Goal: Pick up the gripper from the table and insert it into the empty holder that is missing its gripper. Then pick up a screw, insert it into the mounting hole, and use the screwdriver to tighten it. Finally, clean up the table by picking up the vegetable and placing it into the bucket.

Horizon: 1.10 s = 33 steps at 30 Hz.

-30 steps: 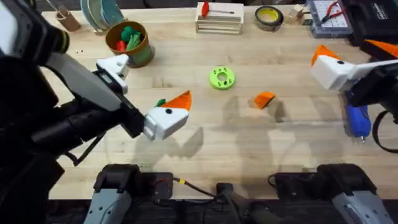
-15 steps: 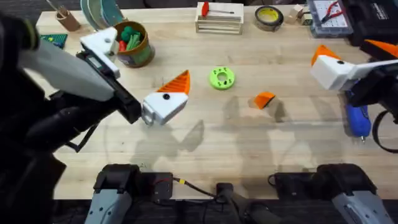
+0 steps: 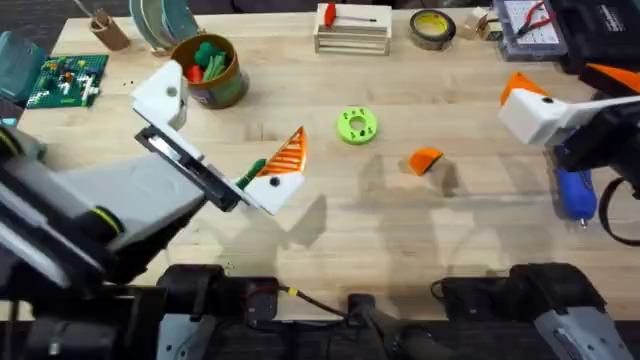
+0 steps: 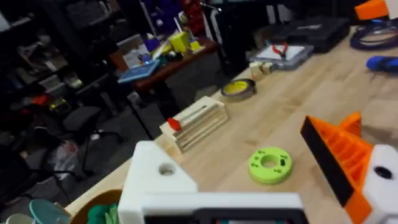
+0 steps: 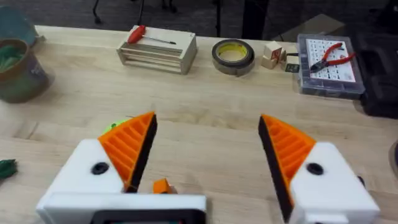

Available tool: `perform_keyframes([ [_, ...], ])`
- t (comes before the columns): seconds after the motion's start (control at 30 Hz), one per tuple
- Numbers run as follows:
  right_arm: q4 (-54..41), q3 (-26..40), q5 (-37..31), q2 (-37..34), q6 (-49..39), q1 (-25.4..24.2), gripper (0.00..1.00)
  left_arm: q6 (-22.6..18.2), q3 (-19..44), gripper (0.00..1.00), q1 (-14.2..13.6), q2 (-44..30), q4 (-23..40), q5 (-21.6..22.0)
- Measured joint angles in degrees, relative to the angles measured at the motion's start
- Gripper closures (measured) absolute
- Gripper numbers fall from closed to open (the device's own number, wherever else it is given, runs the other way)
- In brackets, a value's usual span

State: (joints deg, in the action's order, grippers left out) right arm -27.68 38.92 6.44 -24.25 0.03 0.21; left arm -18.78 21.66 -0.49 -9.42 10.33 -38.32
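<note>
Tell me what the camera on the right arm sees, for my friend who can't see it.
The right gripper hangs open over a wooden table, both fingers with orange ribbed pads. Beyond lie a wooden crate, a tape roll and a parts box.

A light wooden table (image 3: 400, 240) carries the loose orange gripper (image 3: 425, 160) near its middle, a lime ring disc (image 3: 356, 125) at ten o'clock from it.

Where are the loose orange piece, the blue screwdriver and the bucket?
Gripper (image 3: 426, 160), overhead view, its orange top.
Screwdriver (image 3: 574, 193), overhead view, mid blue body.
Bucket (image 3: 229, 88), overhead view, green side label.
</note>
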Motion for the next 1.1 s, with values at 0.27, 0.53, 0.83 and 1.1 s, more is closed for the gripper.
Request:
perform_keyframes([
  [0.27, 0.00, 0.00, 0.00, 0.00, 0.00, 0.00, 0.010, 8.50, -7.31, 0.008, -1.66, 7.52, -7.75, 8.22],
  [0.53, 0.00, 0.00, 0.00, 0.00, 0.00, 0.00, 0.010, 11.55, -15.23, 0.008, -1.68, 9.32, -17.68, 12.67],
  [0.83, 0.00, 0.00, 0.00, 0.00, 0.00, 0.00, 0.010, 12.12, -21.35, 0.008, -1.72, 9.34, -22.77, 13.84],
  [1.1, 0.00, 0.00, 0.00, 0.00, 0.00, 0.00, 0.010, 12.15, -21.34, 0.008, -1.72, 9.36, -11.67, 14.09],
])
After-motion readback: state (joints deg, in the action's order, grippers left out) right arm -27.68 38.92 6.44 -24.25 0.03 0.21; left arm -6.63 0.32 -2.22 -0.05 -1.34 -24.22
